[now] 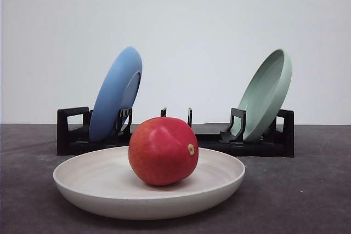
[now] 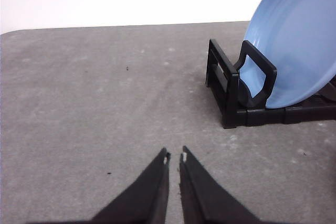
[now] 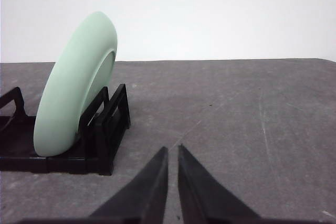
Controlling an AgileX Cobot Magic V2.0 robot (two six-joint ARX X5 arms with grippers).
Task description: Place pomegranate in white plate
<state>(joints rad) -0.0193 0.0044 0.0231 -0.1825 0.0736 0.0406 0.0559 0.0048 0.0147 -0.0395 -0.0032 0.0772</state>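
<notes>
Pomegranate (image 1: 163,150) sits in the white plate (image 1: 88,182); the task looks done.

The glossy, rounded red fruit, tan scar facing right, rests at the middle of the wide, matte cream plate on the grey speckled counter (image 1: 307,190). Behind it a black rack (image 1: 70,132) holds a blue plate (image 1: 115,94) and a pale green plate (image 1: 266,94) on edge. Left gripper (image 2: 175,157) and right gripper (image 3: 172,150) hang over bare counter, jaws nearly pressed together, holding nothing; nothing seems left but parking.

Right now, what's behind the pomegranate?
Behind the pomegranate, past the white plate it sits in, a black dish rack holds a blue plate and a pale green plate. The fruit covers the rack's middle section.
</notes>
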